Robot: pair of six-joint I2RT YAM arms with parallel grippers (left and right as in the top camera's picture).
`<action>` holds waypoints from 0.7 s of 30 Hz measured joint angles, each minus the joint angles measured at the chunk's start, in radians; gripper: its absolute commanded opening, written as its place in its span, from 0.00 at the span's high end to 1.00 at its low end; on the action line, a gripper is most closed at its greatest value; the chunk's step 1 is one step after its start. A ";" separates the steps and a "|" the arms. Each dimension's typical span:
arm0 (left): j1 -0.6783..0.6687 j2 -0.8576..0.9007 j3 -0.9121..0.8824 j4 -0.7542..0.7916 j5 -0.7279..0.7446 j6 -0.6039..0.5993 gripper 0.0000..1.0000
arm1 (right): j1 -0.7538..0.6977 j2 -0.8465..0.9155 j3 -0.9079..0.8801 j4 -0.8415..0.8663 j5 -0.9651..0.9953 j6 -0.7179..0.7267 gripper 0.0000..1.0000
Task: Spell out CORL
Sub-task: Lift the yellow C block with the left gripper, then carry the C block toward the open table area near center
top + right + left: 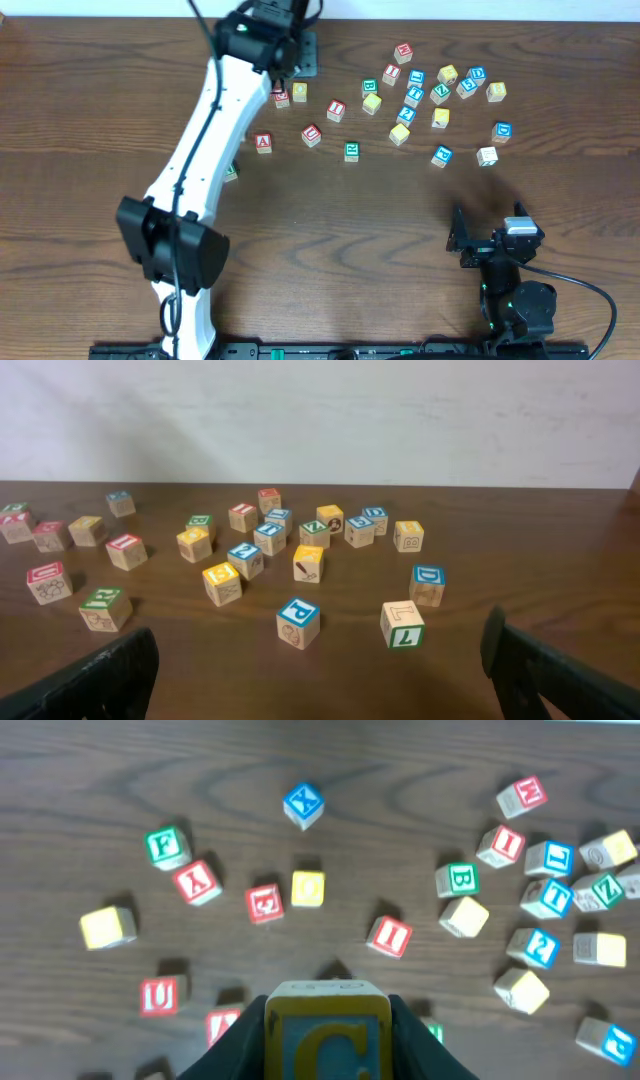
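The C block should be gripped tight, carried to a bare bit of the table and set down flat, with room beside it for three more letters. It sits up above the other blocks, squeezed between the two dark fingers of the left gripper, one on each side. The right gripper is spread wide and holds nothing.

The C block bears a yellow letter in what looks like a yellow border; the wood-grained table is dark brown, the other blocks red, green, blue, yellow.
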State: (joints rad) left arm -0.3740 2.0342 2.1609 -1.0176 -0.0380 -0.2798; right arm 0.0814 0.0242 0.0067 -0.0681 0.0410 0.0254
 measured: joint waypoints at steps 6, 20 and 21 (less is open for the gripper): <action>-0.003 -0.098 -0.131 -0.006 0.014 0.000 0.92 | 0.000 0.000 0.000 0.000 0.000 0.000 0.01; -0.040 -0.484 -0.941 0.372 0.047 -0.126 0.92 | 0.000 0.000 0.000 0.000 0.000 0.000 0.01; -0.051 -0.483 -0.958 0.372 0.049 -0.137 0.92 | 0.000 0.000 0.000 0.000 0.000 0.000 0.01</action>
State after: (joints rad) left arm -0.4248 1.5509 1.2026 -0.6456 0.0109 -0.4164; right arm 0.0814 0.0242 0.0067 -0.0685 0.0410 0.0254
